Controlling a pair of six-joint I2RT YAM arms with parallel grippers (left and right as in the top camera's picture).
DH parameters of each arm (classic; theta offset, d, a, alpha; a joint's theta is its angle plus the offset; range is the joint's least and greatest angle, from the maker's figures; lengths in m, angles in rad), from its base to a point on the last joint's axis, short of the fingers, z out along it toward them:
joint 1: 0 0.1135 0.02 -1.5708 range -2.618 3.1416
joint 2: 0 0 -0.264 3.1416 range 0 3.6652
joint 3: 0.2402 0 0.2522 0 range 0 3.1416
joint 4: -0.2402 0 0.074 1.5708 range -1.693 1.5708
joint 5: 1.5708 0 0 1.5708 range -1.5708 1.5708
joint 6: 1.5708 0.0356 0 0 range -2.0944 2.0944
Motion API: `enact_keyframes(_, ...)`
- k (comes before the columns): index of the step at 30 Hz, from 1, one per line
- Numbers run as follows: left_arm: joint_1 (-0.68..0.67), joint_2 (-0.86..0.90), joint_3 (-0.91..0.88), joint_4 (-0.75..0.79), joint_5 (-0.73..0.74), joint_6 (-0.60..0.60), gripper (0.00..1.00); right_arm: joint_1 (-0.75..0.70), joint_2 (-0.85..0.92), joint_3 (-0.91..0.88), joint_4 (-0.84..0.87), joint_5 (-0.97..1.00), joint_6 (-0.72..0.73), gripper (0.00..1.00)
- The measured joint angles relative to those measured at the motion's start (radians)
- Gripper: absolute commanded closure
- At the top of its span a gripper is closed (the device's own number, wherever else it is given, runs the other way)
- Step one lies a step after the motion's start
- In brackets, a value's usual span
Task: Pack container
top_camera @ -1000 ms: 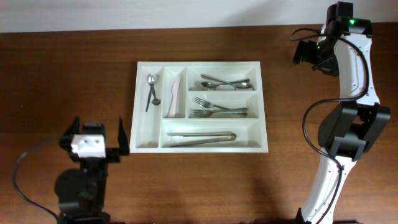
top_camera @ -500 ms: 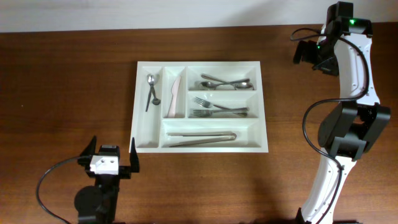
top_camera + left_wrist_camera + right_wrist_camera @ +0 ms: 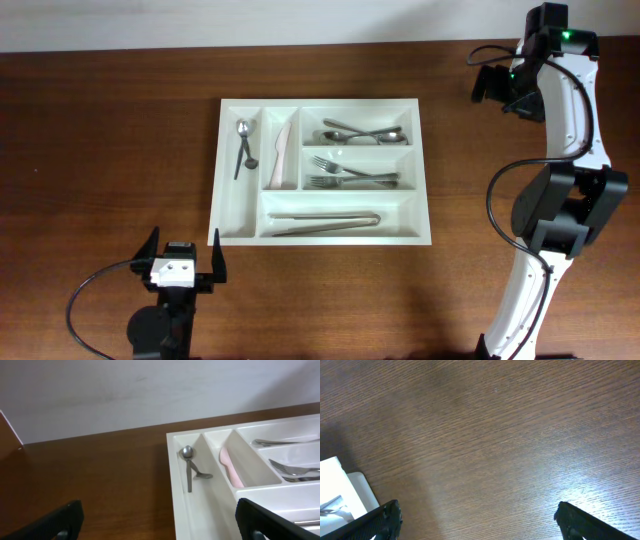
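- Since a second ago the left gripper (image 3: 185,250) has dropped toward the near table edge and slid a little right. The right arm and the tray (image 3: 322,102) have stayed put.
- Overhead: the tray lies mid-table (image 3: 100,150). Its left upright slot holds small spoons (image 3: 241,145) and the next holds a pink utensil (image 3: 280,150). The long slots hold big spoons (image 3: 362,133), forks (image 3: 348,172) and tongs (image 3: 325,220), from far to near. The left gripper is just off the tray's near left corner, jaws spread and holding nothing. The right gripper (image 3: 488,85) is at the far right, well apart from the tray.
- Left wrist: the gripper (image 3: 157,510) gapes wide, with the tray (image 3: 175,475) ahead to the right, and the small spoons (image 3: 189,467) and pink utensil (image 3: 231,467) show inside it.
- Right wrist: the gripper (image 3: 477,515) is spread and empty above bare wood, with a tray corner (image 3: 332,485) at the left edge.
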Motion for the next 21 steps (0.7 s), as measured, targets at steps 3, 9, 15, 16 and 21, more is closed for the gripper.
enact_keyframes(3,-0.001,-0.002,0.000,-0.001,-0.002,0.000,0.01,0.000,0.000,0.000,0.000,0.000,0.000,0.01)
enact_keyframes(9,-0.013,-0.005,0.000,0.000,-0.002,0.000,0.01,0.000,0.000,0.000,0.000,0.000,0.000,0.01)
enact_keyframes(15,-0.013,-0.005,0.000,0.000,-0.002,0.000,0.01,0.000,0.000,0.000,0.000,0.000,0.000,0.01)
enact_keyframes(16,-0.013,-0.005,0.000,0.000,-0.002,0.000,0.01,0.000,0.000,0.000,0.000,0.000,-0.001,0.01)
enact_keyframes(21,-0.013,-0.005,0.000,0.000,-0.002,0.000,0.01,0.000,0.000,0.000,0.000,0.000,0.000,0.01)
